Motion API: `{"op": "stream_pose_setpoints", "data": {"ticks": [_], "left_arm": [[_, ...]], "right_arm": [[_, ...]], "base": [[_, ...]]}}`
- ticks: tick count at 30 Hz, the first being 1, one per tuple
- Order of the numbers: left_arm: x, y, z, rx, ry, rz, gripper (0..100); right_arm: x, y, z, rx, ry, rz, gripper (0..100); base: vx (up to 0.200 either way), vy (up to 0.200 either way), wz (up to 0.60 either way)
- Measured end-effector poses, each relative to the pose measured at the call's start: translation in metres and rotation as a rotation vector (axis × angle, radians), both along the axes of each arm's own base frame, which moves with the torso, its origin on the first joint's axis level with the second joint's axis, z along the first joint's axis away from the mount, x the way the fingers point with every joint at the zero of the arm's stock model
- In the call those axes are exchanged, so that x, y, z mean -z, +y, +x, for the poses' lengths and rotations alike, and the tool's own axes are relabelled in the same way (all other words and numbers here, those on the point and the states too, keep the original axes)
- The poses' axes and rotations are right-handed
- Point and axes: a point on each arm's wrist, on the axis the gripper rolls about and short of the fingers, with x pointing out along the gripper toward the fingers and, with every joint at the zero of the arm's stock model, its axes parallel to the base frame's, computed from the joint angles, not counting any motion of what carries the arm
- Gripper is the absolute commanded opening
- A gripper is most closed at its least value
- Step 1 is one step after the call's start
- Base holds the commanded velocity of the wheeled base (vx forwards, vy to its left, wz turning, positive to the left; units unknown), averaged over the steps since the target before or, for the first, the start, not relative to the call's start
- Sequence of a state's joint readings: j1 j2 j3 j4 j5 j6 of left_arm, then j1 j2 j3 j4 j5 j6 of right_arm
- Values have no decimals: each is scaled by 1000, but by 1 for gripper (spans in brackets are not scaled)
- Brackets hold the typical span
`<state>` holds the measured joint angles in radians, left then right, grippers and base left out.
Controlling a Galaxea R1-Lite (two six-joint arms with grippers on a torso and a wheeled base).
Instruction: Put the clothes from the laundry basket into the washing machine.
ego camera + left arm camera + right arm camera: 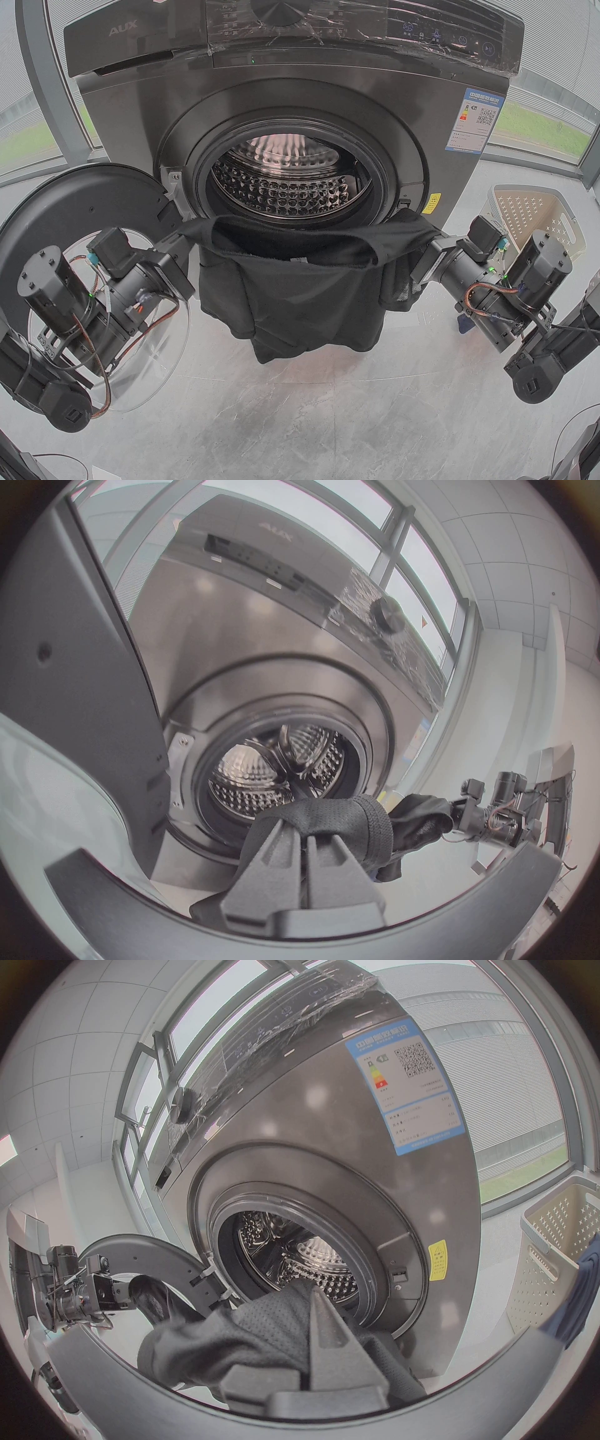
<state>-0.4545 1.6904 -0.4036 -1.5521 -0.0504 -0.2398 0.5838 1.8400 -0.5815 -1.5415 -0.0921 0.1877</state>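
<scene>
One garment (300,294) between left end effector (183,236) and right end effector (430,247)

A: Hard to make out the right gripper (300,1316): swaddled in the black garment (300,294), bar one finger (334,1347).
B: Same with the basket (531,219): partly tucked behind the right arm (500,294), and clipped by the edge of the right wrist view, along with a blue cloth (581,1297).
A: Can't see the lower lip of the washing machine (156,119) opening behind the fabric either.
B: Nor read the label (476,120). Too small.
</scene>
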Motion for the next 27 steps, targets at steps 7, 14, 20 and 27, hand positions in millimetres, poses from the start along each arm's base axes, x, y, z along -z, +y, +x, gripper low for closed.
{"op": "stream_pose_setpoints", "data": {"ticks": [7,14,20,27], "left_arm": [[-15,8,-2,-24,-54,-29,0],[-25,11,-2,-37,-91,-47,0],[-34,14,-8,-36,-123,-66,0],[-35,14,-10,-33,-126,-67,0]], "right_arm": [[-9,-3,-4,3,-27,15,0],[-15,-2,-4,3,-49,26,0],[-19,-2,-4,2,-62,34,0],[-19,-2,-5,3,-61,34,0]], "base": [[0,0,0],[0,0,0],[0,0,0],[0,0,0]]}}
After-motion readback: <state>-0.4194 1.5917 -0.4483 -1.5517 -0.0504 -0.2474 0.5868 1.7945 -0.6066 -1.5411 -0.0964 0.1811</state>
